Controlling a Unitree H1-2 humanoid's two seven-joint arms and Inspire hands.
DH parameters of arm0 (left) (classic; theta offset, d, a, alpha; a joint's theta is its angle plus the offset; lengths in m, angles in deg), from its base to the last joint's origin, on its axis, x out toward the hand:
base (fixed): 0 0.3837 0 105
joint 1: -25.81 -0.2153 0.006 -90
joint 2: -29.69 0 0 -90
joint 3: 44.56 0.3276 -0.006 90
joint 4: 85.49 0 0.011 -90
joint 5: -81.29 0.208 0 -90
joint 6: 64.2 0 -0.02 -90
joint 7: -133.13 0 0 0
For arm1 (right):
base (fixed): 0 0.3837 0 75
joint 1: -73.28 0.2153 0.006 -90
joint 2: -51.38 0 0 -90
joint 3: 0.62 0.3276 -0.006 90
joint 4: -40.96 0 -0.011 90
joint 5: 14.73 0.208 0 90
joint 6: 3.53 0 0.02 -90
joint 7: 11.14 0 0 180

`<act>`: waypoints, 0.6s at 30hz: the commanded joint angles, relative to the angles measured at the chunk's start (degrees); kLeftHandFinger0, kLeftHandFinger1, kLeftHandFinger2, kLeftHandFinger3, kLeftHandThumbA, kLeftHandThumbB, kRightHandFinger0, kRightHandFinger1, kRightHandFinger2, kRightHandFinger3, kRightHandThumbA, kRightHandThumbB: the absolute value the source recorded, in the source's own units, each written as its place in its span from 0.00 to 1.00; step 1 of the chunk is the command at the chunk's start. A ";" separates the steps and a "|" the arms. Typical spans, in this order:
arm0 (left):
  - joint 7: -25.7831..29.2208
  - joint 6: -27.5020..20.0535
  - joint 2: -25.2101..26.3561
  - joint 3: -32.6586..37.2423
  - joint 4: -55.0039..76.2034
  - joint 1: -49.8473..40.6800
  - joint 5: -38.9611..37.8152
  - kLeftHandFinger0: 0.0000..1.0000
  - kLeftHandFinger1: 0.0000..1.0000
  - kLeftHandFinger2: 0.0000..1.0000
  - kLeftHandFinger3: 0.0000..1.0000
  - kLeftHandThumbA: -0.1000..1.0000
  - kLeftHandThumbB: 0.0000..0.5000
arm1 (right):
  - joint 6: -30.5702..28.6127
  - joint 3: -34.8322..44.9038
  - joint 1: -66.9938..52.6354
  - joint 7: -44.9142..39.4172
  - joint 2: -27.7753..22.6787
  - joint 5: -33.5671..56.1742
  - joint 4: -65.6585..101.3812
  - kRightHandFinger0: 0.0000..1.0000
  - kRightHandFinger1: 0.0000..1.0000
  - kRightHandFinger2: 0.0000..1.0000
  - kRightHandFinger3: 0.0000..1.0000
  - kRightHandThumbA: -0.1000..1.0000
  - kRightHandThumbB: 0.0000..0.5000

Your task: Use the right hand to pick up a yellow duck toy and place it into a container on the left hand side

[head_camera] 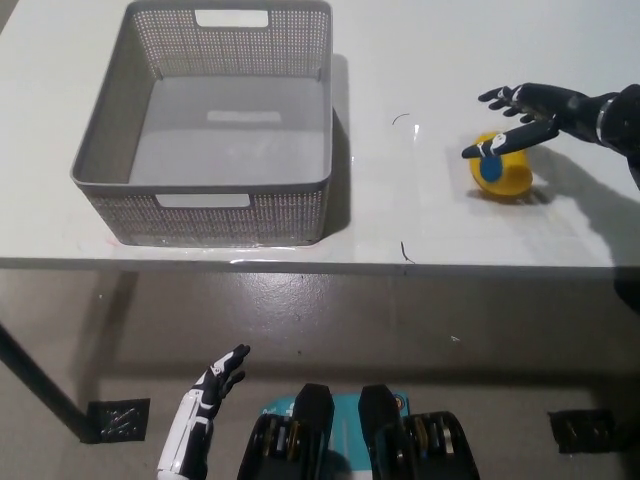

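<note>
A yellow duck toy (505,171) with a blue spot lies on the white table (440,220) at the right. My black right hand (525,115) hovers just above it, open, fingers spread; one finger crosses the duck's top. The grey mesh basket (205,185) stands empty at the table's left. My white left hand (200,415) rests below the table's front edge at the lower left, fingers apart, holding nothing.
The table's front edge (320,263) runs across the middle of the picture, with grey floor below it. A small dark mark (402,119) lies on the table between basket and duck.
</note>
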 commanded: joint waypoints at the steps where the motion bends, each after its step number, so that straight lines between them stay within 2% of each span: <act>1: -0.60 -2.28 0.36 0.08 0.97 0.26 -1.09 1.00 1.00 1.00 1.00 1.00 1.00 | -1.34 -0.03 3.92 -0.76 -0.43 -1.20 -0.35 1.00 1.00 1.00 1.00 0.94 0.90; 3: -0.55 -2.28 0.33 0.07 0.97 0.30 -1.08 1.00 1.00 1.00 1.00 1.00 1.00 | -0.99 -0.09 4.06 -0.66 -0.51 -1.44 -0.16 1.00 1.00 1.00 1.00 0.93 0.90; 5: -0.48 -2.28 0.36 0.03 1.01 0.38 -1.09 1.00 1.00 1.00 1.00 1.00 1.00 | -0.94 -0.01 4.09 -0.89 -0.69 -1.48 0.84 1.00 1.00 1.00 1.00 0.92 0.85; 7: -0.53 -2.28 0.36 -0.01 0.78 0.44 -1.25 1.00 1.00 1.00 1.00 1.00 1.00 | -0.99 0.14 4.26 -0.79 -0.63 -1.49 0.87 1.00 1.00 1.00 1.00 0.92 0.88; 8: -0.50 -2.28 0.38 0.03 0.77 0.43 -1.14 1.00 1.00 1.00 1.00 1.00 1.00 | -1.22 -0.27 4.36 -1.18 -0.73 -1.90 1.16 1.00 1.00 1.00 1.00 0.96 0.87; 11: -0.65 -2.28 0.37 0.08 0.73 0.39 -1.38 1.00 1.00 1.00 1.00 1.00 1.00 | -0.98 0.32 4.63 -1.72 -0.52 -1.35 0.95 1.00 1.00 1.00 1.00 0.93 0.90; 12: -0.66 -2.28 0.39 0.09 0.72 0.40 -1.44 1.00 1.00 1.00 1.00 1.00 1.00 | -0.75 0.18 4.78 -1.51 -0.48 -1.75 0.87 1.00 1.00 1.00 1.00 0.94 0.94; 16: -0.59 -2.28 0.34 0.16 1.03 0.27 -1.40 1.00 1.00 1.00 1.00 1.00 1.00 | -0.24 -0.13 5.34 -1.54 -0.59 -2.57 0.08 1.00 1.00 1.00 1.00 0.92 0.90; 18: -0.56 -2.29 0.43 0.18 0.90 0.37 -1.31 1.00 1.00 1.00 1.00 1.00 1.00 | -0.59 -0.06 5.57 -1.29 -0.68 -2.68 -0.74 1.00 1.00 1.00 1.00 0.92 0.92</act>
